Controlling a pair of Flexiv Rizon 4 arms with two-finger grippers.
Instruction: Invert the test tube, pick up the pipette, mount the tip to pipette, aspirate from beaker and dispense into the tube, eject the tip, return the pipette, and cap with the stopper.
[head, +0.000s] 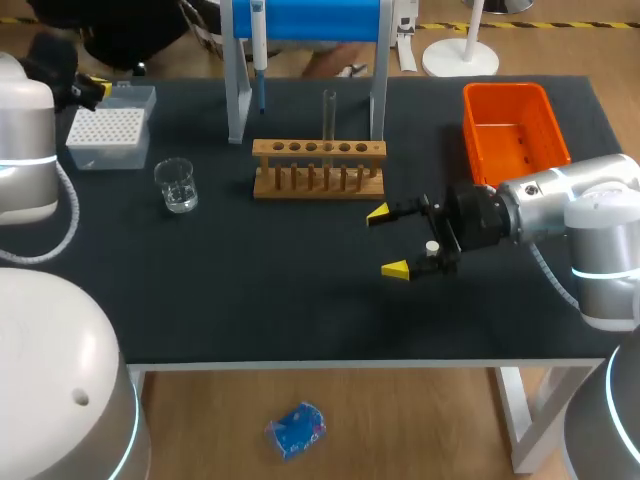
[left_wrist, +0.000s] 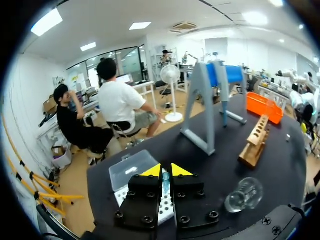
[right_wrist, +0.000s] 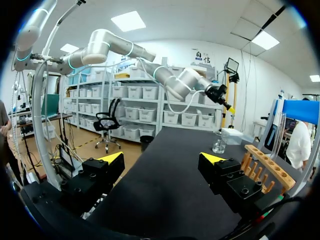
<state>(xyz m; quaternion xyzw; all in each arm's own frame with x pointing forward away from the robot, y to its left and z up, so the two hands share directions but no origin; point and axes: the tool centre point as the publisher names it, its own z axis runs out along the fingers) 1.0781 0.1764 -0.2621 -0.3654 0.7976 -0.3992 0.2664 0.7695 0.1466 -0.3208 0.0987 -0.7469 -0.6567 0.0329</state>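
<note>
Right gripper (head: 388, 240) held wide, empty, 5 o'clock of rack (head: 318, 168) | test tube (head: 329, 120) seated upright in rack | left gripper (left_wrist: 165, 171) nearly closed | risk: tube may be dropped if pinched off-centre.

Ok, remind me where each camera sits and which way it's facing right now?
Head view: fixed above and behind, looking down on the table; left arm enters left, right arm right.
Left wrist view: on the left wrist by the tip box, looking across toward the rack; left gripper shows.
Right wrist view: on the right wrist, low, looking along the table at the left arm; right gripper shows.
Shared: beaker and rack appear in all three.
</note>
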